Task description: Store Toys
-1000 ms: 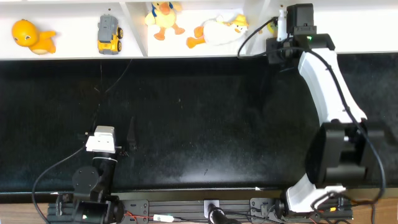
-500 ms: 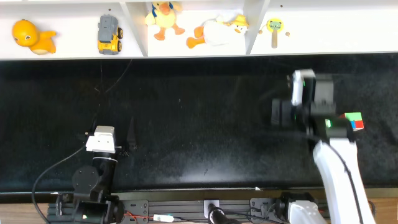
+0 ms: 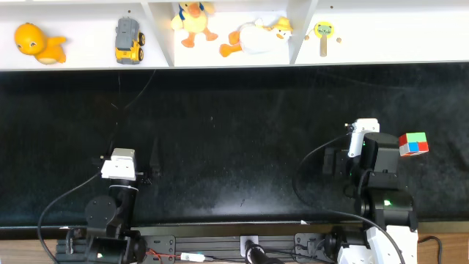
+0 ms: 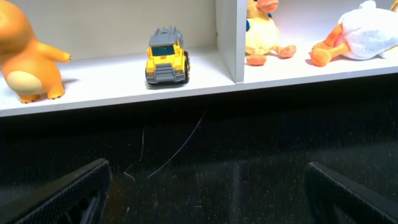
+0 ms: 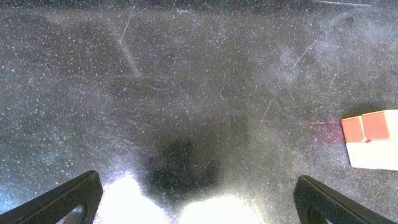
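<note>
"Top view: what's the surface?"
"Black speckled worktop (image 3: 234, 132), scratched. White shelf (image 3: 80, 60) along the far edge, w/ dividers. Left compartment: orange dinosaur (image 3: 38, 42) & yellow truck (image 3: 129, 40). Middle: plush duck (image 3: 193, 20), and a white plush (image 3: 256, 37) on its side. Right: small rattle (image 3: 323, 32)."
"Anything on the top itself?"
"Colour cube (image 3: 413, 144), flat on the worktop near the right gripper (image 5: 199, 193), not touching. Fingers spread wide, nothing btwn them."
"Left gripper (image 4: 205, 193)?"
"Near its base, well apart from the cube. Wide too, empty, facing the shelf."
</note>
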`<action>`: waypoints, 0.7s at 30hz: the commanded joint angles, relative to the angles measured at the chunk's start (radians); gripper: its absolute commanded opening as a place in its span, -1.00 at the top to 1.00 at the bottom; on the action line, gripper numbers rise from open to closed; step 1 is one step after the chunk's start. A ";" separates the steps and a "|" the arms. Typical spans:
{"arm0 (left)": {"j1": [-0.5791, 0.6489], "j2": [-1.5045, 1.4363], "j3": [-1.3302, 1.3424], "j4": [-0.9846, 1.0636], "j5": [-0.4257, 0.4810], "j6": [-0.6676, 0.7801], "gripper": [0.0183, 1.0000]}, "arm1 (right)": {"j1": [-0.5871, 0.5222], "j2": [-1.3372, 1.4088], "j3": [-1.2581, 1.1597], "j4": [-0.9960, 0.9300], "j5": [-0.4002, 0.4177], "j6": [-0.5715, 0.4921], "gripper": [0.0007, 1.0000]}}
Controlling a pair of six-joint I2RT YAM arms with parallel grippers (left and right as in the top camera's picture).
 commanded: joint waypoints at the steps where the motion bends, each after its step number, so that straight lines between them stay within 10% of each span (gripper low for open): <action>1: -0.003 -0.012 -0.005 0.002 -0.008 -0.010 -1.00 | -0.002 -0.008 -0.009 0.047 0.002 -0.001 -1.00; 12: -0.003 -0.012 -0.005 0.002 -0.008 -0.010 -1.00 | -0.141 0.054 -0.009 0.217 -0.048 -0.055 -0.99; 21: -0.003 -0.012 -0.005 0.002 -0.008 -0.010 -1.00 | -0.581 0.105 -0.009 0.231 -0.319 -0.468 -0.99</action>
